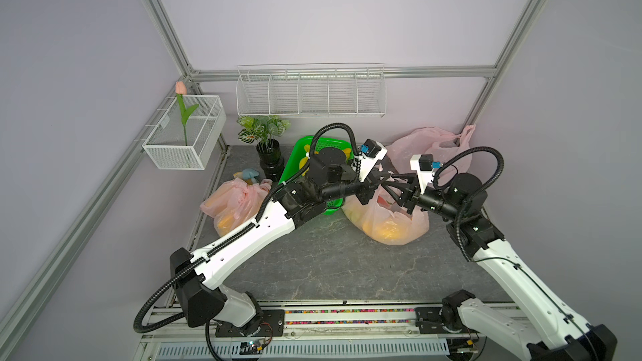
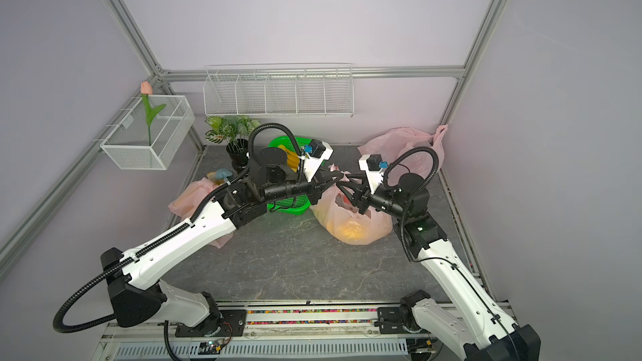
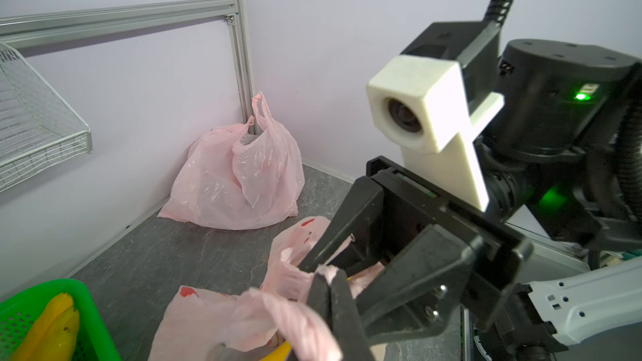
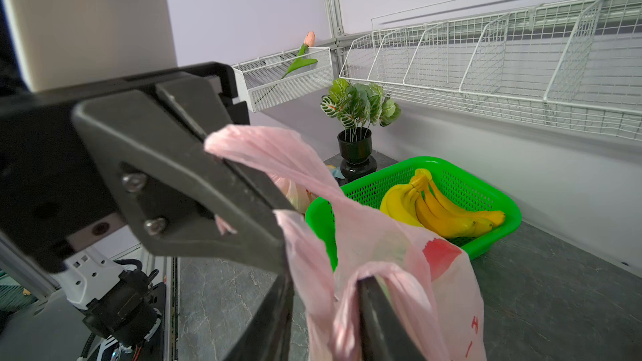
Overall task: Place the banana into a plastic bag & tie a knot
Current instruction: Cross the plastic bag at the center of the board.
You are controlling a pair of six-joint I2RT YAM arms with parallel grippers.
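The pink plastic bag (image 1: 389, 223) (image 2: 354, 227) sits mid-table, with a yellow banana (image 1: 391, 230) showing through its film. My left gripper (image 1: 384, 178) (image 3: 329, 278) is shut on one twisted handle of the bag (image 3: 215, 321), just above its mouth. My right gripper (image 1: 389, 183) (image 4: 324, 289) faces it tip to tip with its jaws apart. The bag's other handle (image 4: 378, 272) is looped over one of the right gripper's fingers, not pinched. More bananas (image 4: 441, 213) (image 3: 52, 324) lie in the green basket (image 4: 434, 162) (image 1: 295, 158).
An empty pink bag (image 1: 427, 147) (image 3: 236, 182) slumps in the back right corner. A filled pink bag (image 1: 232, 203) lies at the left, near a potted plant (image 1: 264, 130). A wire shelf (image 1: 309, 92) and a mesh basket (image 1: 184, 133) hang on the walls.
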